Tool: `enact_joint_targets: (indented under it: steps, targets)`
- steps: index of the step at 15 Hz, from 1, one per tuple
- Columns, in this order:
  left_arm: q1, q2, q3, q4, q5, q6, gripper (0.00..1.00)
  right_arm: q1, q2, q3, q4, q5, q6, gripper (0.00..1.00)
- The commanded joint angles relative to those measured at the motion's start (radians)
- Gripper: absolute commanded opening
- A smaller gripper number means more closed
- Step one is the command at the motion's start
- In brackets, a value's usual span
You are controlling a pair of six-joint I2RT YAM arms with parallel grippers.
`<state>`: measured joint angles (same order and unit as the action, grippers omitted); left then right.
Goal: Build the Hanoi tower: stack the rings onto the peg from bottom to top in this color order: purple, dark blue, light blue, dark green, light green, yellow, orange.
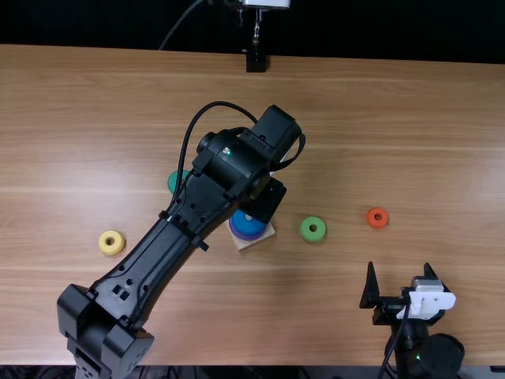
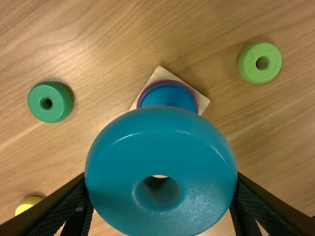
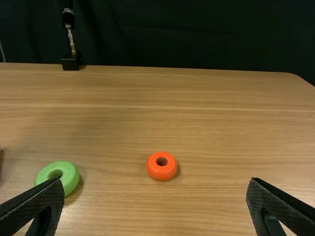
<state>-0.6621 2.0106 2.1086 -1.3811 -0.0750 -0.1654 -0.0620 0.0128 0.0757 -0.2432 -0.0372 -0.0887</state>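
Left claw (image 1: pixel 266 199): is clamping the light blue ring (image 2: pixel 118 172) near the base (image 1: pixel 254 242).
Right claw (image 1: pixel 398 276): is standing apart at near right.
Base: is carrying the purple ring (image 1: pixel 238 234), and the dark blue ring (image 1: pixel 251 226) above.
Left side: dark green ring (image 2: pixel 59 93) and yellow ring (image 1: pixel 104 243) are lying.
Right side: light green ring (image 1: pixel 304 230), then orange ring (image 1: pixel 370 222), are lying.
Worktop (image 1: pixel 410 118): is showing wood grain.
Room: dark cloth (image 3: pixel 197 39) is hanging behind.

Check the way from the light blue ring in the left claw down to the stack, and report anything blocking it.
Nothing visible stands between the light blue ring and the dark blue ring on the base. The dark green and light green rings lie off to the sides.
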Motion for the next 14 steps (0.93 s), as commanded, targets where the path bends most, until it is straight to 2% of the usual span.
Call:
enact_joint_targets:
  steps: [1,6,7,8,10,11,14]
  targets:
    - [-0.011,0.036,0.031,-0.001,-0.006,-0.030,0.08,-0.012,-0.013,-0.060,-0.078,-0.013,-0.002,1.00]
    - [-0.019,0.043,0.031,-0.001,-0.006,-0.033,0.10,-0.012,-0.013,-0.060,-0.078,-0.011,-0.002,1.00]
    - [-0.019,0.043,0.033,0.001,-0.006,-0.033,0.18,-0.012,-0.013,-0.060,-0.078,-0.013,-0.002,1.00]
    - [-0.019,0.043,0.033,0.001,-0.006,-0.033,0.38,-0.012,-0.013,-0.060,-0.078,-0.011,-0.002,1.00]
    - [-0.019,0.043,0.031,-0.010,-0.006,-0.033,0.97,-0.012,-0.013,-0.060,-0.078,-0.011,-0.002,1.00]
    - [-0.018,0.043,0.031,-0.012,-0.006,-0.033,1.00,-0.012,-0.013,-0.060,-0.078,-0.013,-0.002,1.00]
    - [-0.013,0.040,0.031,-0.014,-0.006,-0.033,1.00,-0.012,-0.013,-0.060,-0.078,-0.011,-0.002,1.00]
